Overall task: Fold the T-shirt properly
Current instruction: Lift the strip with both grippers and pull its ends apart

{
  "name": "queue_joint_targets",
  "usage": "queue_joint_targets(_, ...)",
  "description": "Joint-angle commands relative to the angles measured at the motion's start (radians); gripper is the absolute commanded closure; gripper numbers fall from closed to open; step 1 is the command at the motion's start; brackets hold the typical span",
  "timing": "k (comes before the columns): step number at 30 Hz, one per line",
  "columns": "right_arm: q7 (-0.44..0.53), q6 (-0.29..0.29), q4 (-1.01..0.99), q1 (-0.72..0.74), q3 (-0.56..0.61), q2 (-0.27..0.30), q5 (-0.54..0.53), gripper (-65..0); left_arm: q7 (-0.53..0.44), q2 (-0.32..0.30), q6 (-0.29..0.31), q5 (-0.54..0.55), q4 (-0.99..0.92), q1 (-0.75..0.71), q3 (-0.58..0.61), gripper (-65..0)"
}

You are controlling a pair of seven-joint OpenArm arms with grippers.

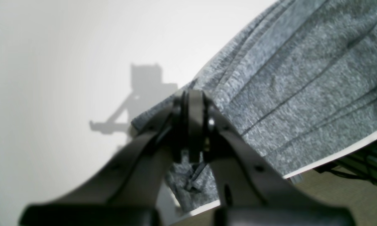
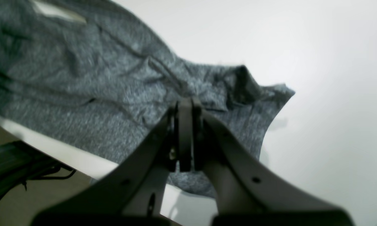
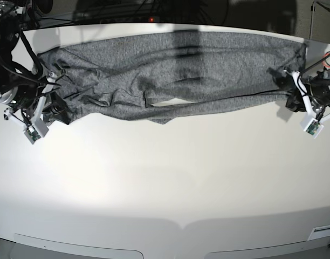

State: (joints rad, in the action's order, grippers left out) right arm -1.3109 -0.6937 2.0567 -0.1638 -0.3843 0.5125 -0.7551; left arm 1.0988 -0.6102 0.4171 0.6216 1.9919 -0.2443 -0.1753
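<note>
A broad white surface (image 3: 165,183) fills the lower and middle part of the base view, bare and brightly lit. Beyond it, across the upper part of the frame, the T-shirt (image 3: 176,75) lies stretched in a long horizontal band of heathered charcoal-grey knit, reaching almost from the left edge to the right edge. Its lower edge sags and bunches into folds left of centre, and a dark shadow crosses its middle.

At the left end of the band, the right tool (image 3: 56,108) sits at the crumpled end of the shirt. In the right wrist view, this tool (image 2: 185,105) has its two dark fingers pressed together, and wrinkled grey fabric lies directly under and behind the tips; whether cloth is actually caught between them cannot be told. The shirt's end forms a raised, pointed fold in the centre right of that frame, with white surface beyond it.

At the right end of the band, the left tool (image 3: 286,86) meets the shirt's far corner. In the left wrist view, this tool (image 1: 193,95) is likewise pressed together, its tips at the edge of the grey knit (image 1: 301,81), which spreads in long straight creases toward the upper right. A scrap of the fabric also shows below the tips. The arm's shadow falls on the white surface at centre left.

Behind the surface's far edge, the background is dark with cables.
</note>
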Motion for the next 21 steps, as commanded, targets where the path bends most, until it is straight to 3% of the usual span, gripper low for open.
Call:
queue_joint_targets(1,0.017,-0.004,0.013,0.014,-0.008,0.017,-0.012,0.0,-0.031,-0.019,-0.007,0.006,0.018,0.012,-0.009,0.0)
queue_joint_targets(5,0.056,-0.004,0.013,0.014,-0.008,0.016,-0.012,0.0,-0.053,-0.019,-0.007,0.006,0.018,0.012,-0.009,0.0)
queue_joint_targets(7,0.084,-0.004,0.005,0.014,-0.006,0.014,-0.011,-15.2,-0.053,-0.019,-0.007,0.007,0.018,0.012,-0.009,0.0)
queue_joint_targets(9,0.107,-0.004,-0.014,0.015,0.007,0.011,-0.006,-21.9,-0.053,-0.019,-0.007,0.007,0.018,0.012,-0.009,0.0)
queue_joint_targets(14,0.152,-0.004,-0.147,0.061,0.114,0.011,-0.004,-21.9,-0.053,-0.018,-0.007,0.007,0.018,0.012,-0.009,0.0)
queue_joint_targets(21,0.157,0.004,-0.419,0.257,0.332,0.011,0.035,-21.9,-0.053,-0.016,-0.006,0.011,0.018,0.012,-0.009,0.0)
